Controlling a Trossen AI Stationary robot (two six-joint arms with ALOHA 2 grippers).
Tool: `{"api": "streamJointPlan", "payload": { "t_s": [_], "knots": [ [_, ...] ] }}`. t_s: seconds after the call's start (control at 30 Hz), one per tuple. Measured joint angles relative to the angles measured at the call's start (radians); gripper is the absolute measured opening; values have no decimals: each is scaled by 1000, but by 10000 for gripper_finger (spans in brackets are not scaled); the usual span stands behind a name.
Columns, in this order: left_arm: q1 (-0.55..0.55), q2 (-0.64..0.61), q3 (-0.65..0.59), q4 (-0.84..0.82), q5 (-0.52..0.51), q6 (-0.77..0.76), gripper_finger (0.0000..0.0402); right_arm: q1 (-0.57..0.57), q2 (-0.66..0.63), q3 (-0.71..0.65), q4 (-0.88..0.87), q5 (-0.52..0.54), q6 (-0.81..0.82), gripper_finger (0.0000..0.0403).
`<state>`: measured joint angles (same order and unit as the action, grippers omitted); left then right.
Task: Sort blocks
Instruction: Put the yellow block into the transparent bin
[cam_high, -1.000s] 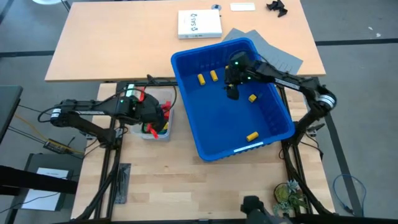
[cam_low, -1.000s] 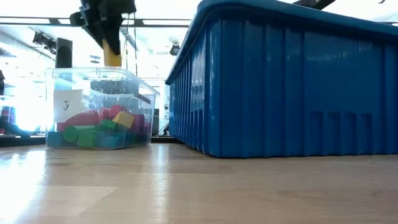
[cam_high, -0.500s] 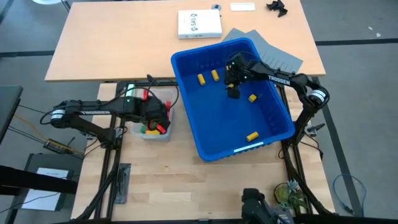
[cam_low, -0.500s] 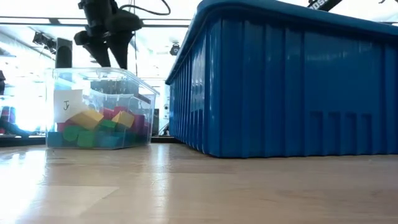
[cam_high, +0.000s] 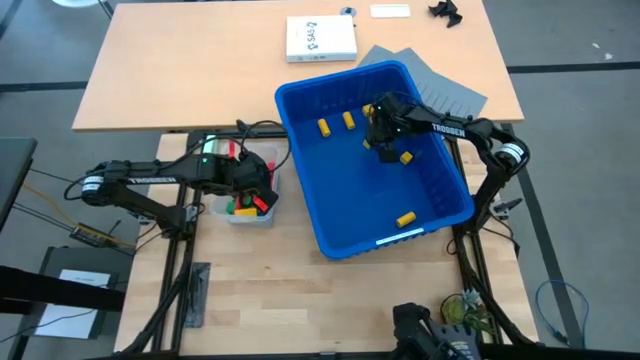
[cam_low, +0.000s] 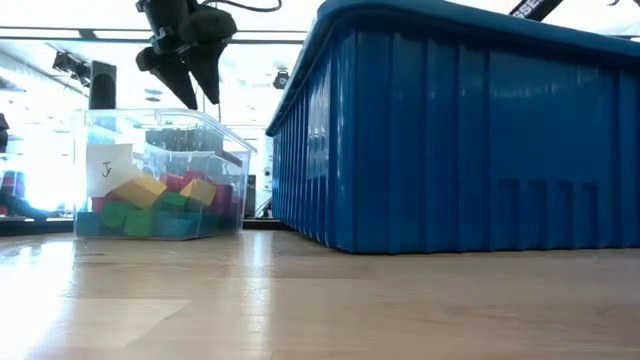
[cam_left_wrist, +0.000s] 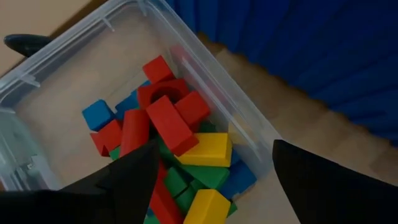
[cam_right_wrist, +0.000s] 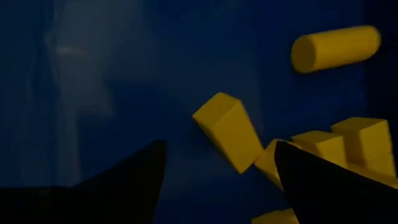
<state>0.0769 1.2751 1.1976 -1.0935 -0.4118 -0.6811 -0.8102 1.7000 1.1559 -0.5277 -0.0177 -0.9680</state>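
Many red, yellow, blue and green blocks lie piled in the small clear tub. My left gripper hangs open just above the tub with nothing between its fingers. Several yellow blocks rest on the floor of the large blue bin. My right gripper is open inside the bin and slants down. A tilted yellow block lies just ahead of it, with more yellow blocks and a yellow cylinder beside that.
The blue bin's tall wall stands close to the tub's right side. On the far table lie a white box, grey sheets behind the bin, and a small black object.
My left gripper has opened and let go of a yellow block. The block has fallen into the tub and lies on top of the pile. My right gripper has sunk deeper into the bin toward the yellow blocks and has rolled at the wrist.
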Motion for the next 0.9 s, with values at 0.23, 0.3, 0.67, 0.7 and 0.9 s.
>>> {"api": "streamJointPlan", "payload": {
  "t_s": [0.23, 0.3, 0.67, 0.7, 0.9],
  "knots": [
    [0, 0, 0, 2, -25, 1, 319, -21, 0, -90, 68, 22, -21, 295],
    [0, 0, 0, 3, -34, 1, 319, -29, 0, -111, 87, 22, -21, 295],
    [0, 0, 0, 22, -35, 1, 319, -37, 0, -133, 113, 22, -21, 295],
    [0, 0, 0, 32, -35, 1, 319, -37, 0, -133, 110, 22, -21, 295],
    [0, 0, 0, 47, -34, 31, 319, -37, 0, -133, 123, 21, -21, 295]
  ]
}}
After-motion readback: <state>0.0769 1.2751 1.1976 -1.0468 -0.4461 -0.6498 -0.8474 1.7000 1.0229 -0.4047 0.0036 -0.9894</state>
